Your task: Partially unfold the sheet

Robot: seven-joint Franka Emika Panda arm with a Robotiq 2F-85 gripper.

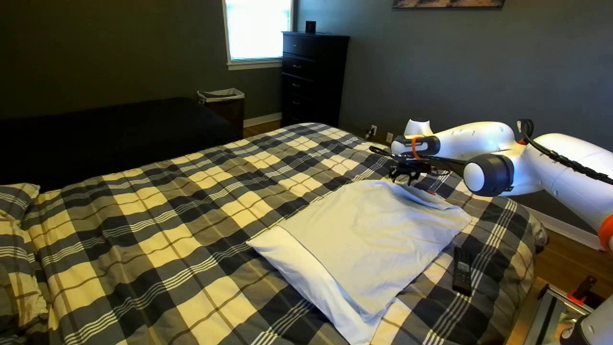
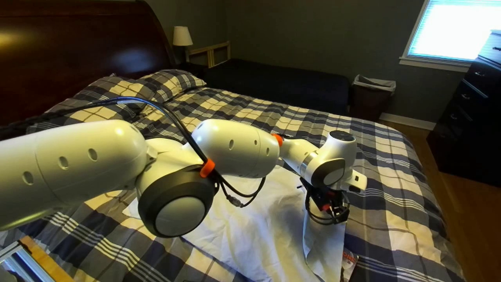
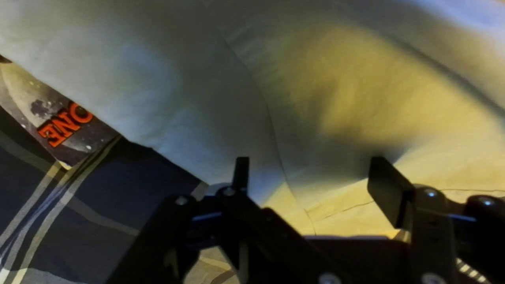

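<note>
Pale, layered, creased sheet on plaid bedspread

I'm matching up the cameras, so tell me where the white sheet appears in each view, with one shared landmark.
In an exterior view: sheet, lower half, mostly right of centre.
In an exterior view: sheet, lower middle, partly behind the arm.
In the wrist view: sheet, most of the upper half.
Landmark in all three: plaid bedspread.

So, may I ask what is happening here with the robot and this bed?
A robot arm has its open gripper at the edge of a pale sheet lying on a plaid bedspread. The fingers stand apart, not gripping the sheet; whether they touch it, I cannot tell. The sheet lies in layers, a lower one showing past the top one.
</note>
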